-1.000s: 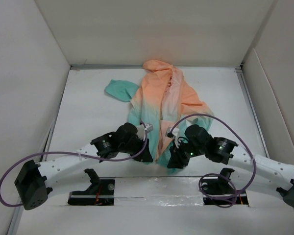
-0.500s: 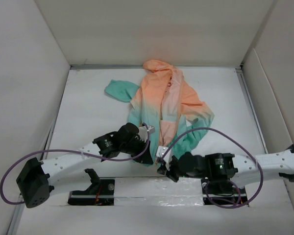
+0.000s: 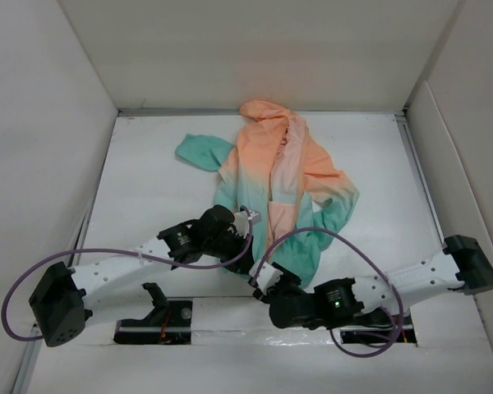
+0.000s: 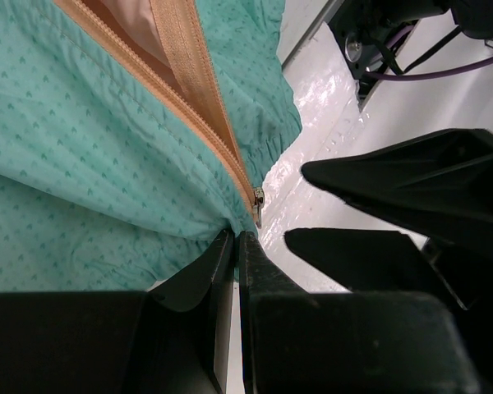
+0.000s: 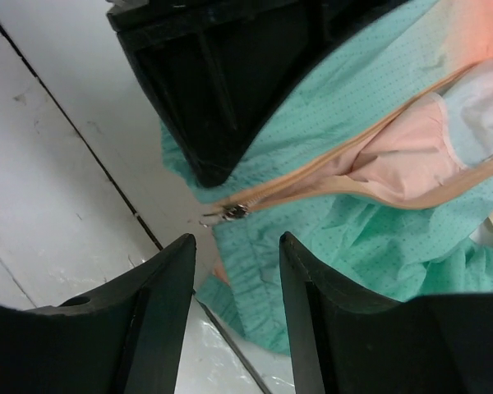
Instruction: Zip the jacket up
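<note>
The jacket lies open on the white table, peach-orange hood at the far end, teal hem nearest the arms. My left gripper is shut on the teal hem beside the bottom of the orange zipper trim; the metal zipper slider sits just past its tips. My right gripper is open, its fingers pointing at the slider from the near side without touching it. From above, the right gripper sits at the hem next to the left gripper.
White walls enclose the table on the left, back and right. A teal sleeve lies spread to the far left. Purple cables loop over both arms. The arm mounts stand along the near edge.
My right arm has turned its gripper near the hem by the zipper slider, shifting it only a little. My left gripper has stayed shut on the hem, shifting slightly.
</note>
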You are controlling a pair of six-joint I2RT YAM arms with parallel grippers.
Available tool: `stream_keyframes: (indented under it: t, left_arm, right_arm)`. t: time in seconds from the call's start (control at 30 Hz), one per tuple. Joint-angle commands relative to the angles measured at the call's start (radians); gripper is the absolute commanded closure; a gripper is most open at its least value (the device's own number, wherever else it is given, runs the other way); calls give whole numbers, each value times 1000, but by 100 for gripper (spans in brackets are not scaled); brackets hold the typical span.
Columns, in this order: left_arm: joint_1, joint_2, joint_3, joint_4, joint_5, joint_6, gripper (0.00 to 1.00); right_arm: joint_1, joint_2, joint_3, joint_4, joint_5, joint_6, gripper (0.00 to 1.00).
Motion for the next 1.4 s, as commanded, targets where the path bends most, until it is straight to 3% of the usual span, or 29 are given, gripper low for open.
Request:
stream_keyframes:
  t: [0.0,0.5,0.93,1.37]
  left_arm:
    - [-6,-18,48,17,34,0,100]
    - [-6,-32,39,12,34,1,100]
    - [-6,-36,35,17,42,-3,100]
    - [-6,-33,29,20,53,-6,100]
  right_arm:
    - [3,47,68,-11,83,66,51]
    - [12,127,94,36,47,42,48]
    - [12,208,131,-11,105,69,51]
    - [12,215,160,-132,233,221,64]
